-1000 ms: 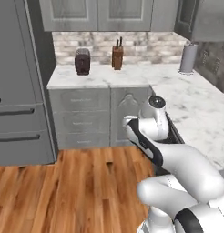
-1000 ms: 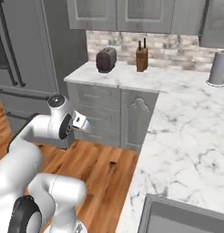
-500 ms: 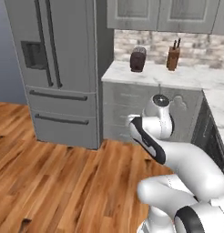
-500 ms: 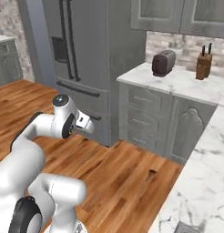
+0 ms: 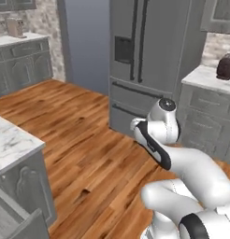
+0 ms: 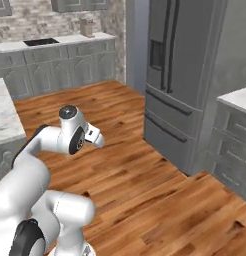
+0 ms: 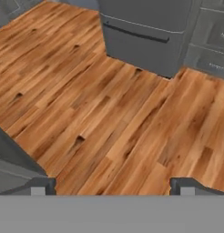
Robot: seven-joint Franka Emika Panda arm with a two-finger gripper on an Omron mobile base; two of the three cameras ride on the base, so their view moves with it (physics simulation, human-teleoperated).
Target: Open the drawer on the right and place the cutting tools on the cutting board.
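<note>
- Underfoot, a wooden floor (image 5: 84,154) of warm orange-brown planks with dark knots runs across the middle of the room, bare and wide between the cabinets.
- At the far side stands a tall grey fridge (image 5: 145,60) with long vertical handles and a dispenser panel in its left door; its bottom drawer front (image 7: 141,36) shows in the hand view, meeting the floor at the upper edge of the planks.
- Right of the fridge, a run of grey cabinets (image 5: 205,121) carries a pale marble worktop (image 5: 208,77), and a dark toaster (image 5: 226,66) sits near that worktop's back edge.
- Along the far left wall another row of grey carved cabinets (image 6: 60,67) holds a light worktop with a dark cooktop (image 6: 40,42) set into it, a small canister (image 6: 86,27) standing near its right end.
- Close by in the left base view, a marble island corner (image 5: 14,142) juts in, with a grey part (image 5: 18,219) below it at the lower left corner that may be the drawer pulled out; I cannot tell for sure.
- Folded low over the floor is the white arm (image 5: 168,140), well apart from every cabinet edge.
- Looking down at the planks, the tool (image 7: 114,184) has its two dark fingertips (image 7: 41,185) spread wide, nothing between them.
</note>
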